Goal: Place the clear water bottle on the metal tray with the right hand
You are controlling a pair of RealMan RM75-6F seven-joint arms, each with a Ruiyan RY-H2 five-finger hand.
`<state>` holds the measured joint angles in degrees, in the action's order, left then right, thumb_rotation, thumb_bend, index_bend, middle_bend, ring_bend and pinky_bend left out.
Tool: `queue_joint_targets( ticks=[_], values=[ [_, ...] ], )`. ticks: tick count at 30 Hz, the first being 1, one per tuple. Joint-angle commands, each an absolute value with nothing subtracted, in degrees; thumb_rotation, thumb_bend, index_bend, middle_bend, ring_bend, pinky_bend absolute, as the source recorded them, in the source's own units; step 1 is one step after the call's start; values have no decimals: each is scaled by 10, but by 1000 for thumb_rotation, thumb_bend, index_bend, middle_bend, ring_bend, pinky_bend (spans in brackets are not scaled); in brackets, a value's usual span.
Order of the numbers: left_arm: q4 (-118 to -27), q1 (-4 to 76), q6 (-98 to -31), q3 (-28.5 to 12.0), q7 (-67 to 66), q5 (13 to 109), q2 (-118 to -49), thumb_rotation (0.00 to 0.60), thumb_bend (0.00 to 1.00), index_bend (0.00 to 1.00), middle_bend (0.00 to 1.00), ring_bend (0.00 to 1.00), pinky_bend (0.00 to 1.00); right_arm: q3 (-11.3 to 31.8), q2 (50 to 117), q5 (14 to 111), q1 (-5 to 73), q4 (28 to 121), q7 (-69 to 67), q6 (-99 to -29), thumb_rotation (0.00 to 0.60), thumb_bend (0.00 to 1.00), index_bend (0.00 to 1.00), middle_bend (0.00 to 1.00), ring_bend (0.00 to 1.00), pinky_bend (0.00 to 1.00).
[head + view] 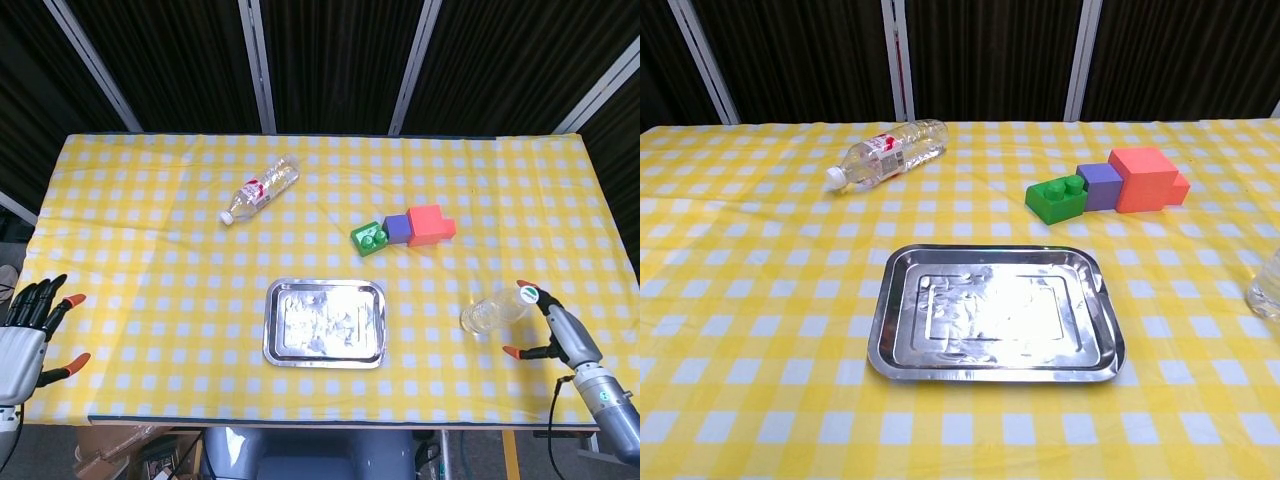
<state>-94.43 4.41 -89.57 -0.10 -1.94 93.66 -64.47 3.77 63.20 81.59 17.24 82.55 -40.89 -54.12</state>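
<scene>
A clear label-free water bottle with a green cap stands upright on the yellow checked cloth, right of the metal tray. In the chest view only the bottle's base shows at the right edge, and the empty tray sits in the middle. My right hand is just right of the bottle, fingers spread, holding nothing. One fingertip lies close to the bottle; contact is unclear. My left hand hangs open off the table's left front corner. Neither hand appears in the chest view.
A second bottle with a red label and white cap lies at the back left, also seen as the labelled bottle. A green block, purple block and red block stand in a row behind the tray.
</scene>
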Motion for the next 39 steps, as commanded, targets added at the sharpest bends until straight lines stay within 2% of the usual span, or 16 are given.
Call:
queue_joint_targets(
  ticks=[1, 7, 11, 17, 19, 27, 29, 35, 39],
  values=[
    [-944, 44, -896, -1, -20, 937, -645, 600, 186, 205, 0, 0, 0, 38, 642, 824, 182, 825, -425, -537, 600, 146, 85, 113, 0, 0],
    [-944, 46, -892, -1, -22, 936, -646, 600, 186, 206, 0, 0, 0, 38, 658, 833, 193, 821, -454, -534, 600, 146, 115, 154, 0, 0],
    [-944, 48, -887, 0, -26, 936, -648, 600, 186, 206, 0, 0, 0, 40, 673, 828, 195, 811, -448, -539, 600, 146, 179, 217, 0, 0],
    [-946, 49, -883, 1, -33, 936, -650, 600, 187, 206, 0, 0, 0, 47, 692, 809, 192, 803, -426, -553, 600, 146, 328, 310, 29, 0],
    [-947, 50, -882, 1, -34, 936, -650, 600, 187, 206, 0, 0, 0, 48, 696, 806, 192, 800, -424, -555, 600, 145, 378, 349, 63, 0],
    [-950, 50, -883, 4, -40, 942, -651, 600, 186, 206, 0, 0, 0, 73, 736, 779, 181, 776, -420, -599, 600, 149, 710, 581, 262, 0],
    [-950, 49, -885, 4, -41, 943, -651, 600, 186, 206, 0, 0, 0, 78, 745, 776, 179, 770, -430, -607, 600, 160, 748, 610, 290, 0],
    [-952, 49, -884, 5, -41, 944, -650, 600, 187, 207, 0, 0, 0, 75, 753, 780, 181, 765, -414, -608, 600, 168, 759, 619, 305, 0],
    [-952, 49, -885, 6, -39, 945, -650, 600, 186, 207, 0, 0, 0, 73, 747, 788, 188, 780, -402, -604, 600, 169, 758, 619, 360, 0]
  ],
)
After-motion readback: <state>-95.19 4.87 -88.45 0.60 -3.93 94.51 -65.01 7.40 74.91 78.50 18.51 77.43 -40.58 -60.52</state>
